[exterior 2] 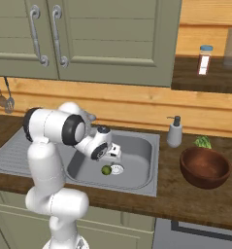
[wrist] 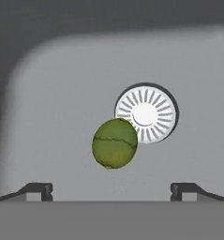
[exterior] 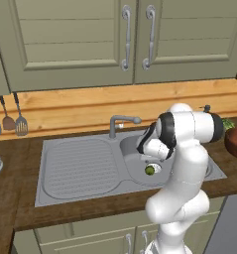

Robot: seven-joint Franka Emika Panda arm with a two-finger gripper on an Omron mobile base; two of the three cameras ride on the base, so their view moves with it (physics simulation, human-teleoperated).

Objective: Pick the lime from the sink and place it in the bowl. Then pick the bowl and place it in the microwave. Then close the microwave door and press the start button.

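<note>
The lime [wrist: 115,143] lies on the floor of the sink basin [wrist: 52,103], touching the white drain [wrist: 146,114]. My gripper [wrist: 111,190] hangs open just above it, one fingertip [wrist: 38,190] on each side, nothing between them. From the base, the lime [exterior: 149,170] [exterior 2: 106,170] sits under the gripper [exterior: 150,159] [exterior 2: 115,159] inside the steel sink [exterior: 80,168] [exterior 2: 141,187]. The dark-brown bowl [exterior 2: 205,168] [exterior: 236,141] stands upright on the counter to the right of the sink. The microwave and its door are out of view.
A curved faucet [exterior: 121,123] rises behind the basin. A soap dispenser [exterior 2: 174,132] stands at the sink's back right, with a leafy green thing [exterior 2: 203,142] behind the bowl. Utensils [exterior: 13,119] hang on the left wall. Cabinet doors [exterior: 135,34] hang overhead.
</note>
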